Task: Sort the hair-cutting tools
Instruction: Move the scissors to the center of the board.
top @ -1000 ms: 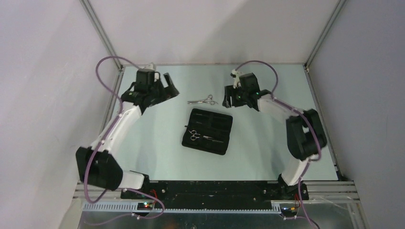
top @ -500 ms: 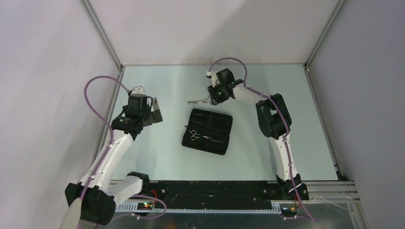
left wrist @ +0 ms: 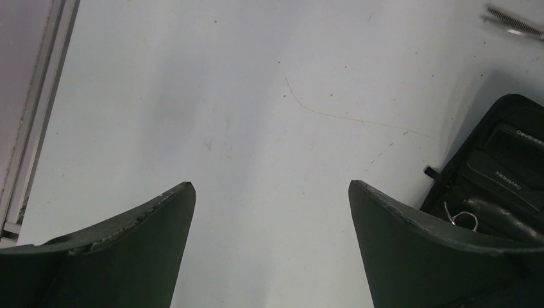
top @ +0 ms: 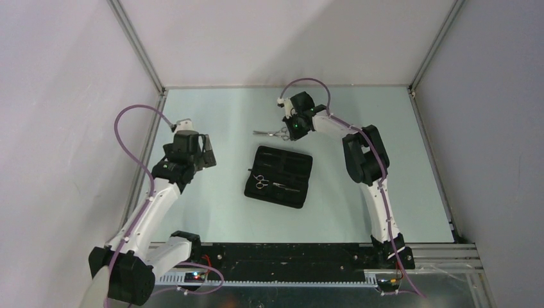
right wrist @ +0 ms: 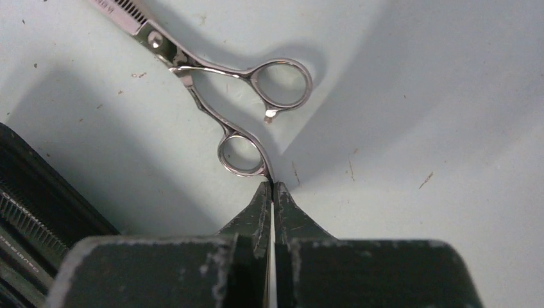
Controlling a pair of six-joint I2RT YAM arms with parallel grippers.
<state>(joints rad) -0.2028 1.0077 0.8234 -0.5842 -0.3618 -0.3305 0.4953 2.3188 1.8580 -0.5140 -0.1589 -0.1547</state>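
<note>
A pair of silver scissors [top: 268,133] is at the table's far middle, just beyond the black case [top: 289,170]. In the right wrist view my right gripper [right wrist: 272,187] is shut, its tips pinched on the rim of the lower ring handle of these scissors [right wrist: 212,112]. A second pair of scissors [top: 261,181] lies inside the open case. Comb teeth [right wrist: 22,221] show in the case at that view's left edge. My left gripper [top: 206,149] hangs open over bare table left of the case, and nothing is between its fingers [left wrist: 269,186].
The case [left wrist: 507,167] lies open in the middle of the pale table. A metal frame rail [top: 151,138] runs along the left edge, close to the left arm. Walls enclose the table's back and sides.
My right arm swung left to the loose scissors and its jaws closed on the ring handle. The scissors shifted slightly. My left arm drew back toward the near left.
</note>
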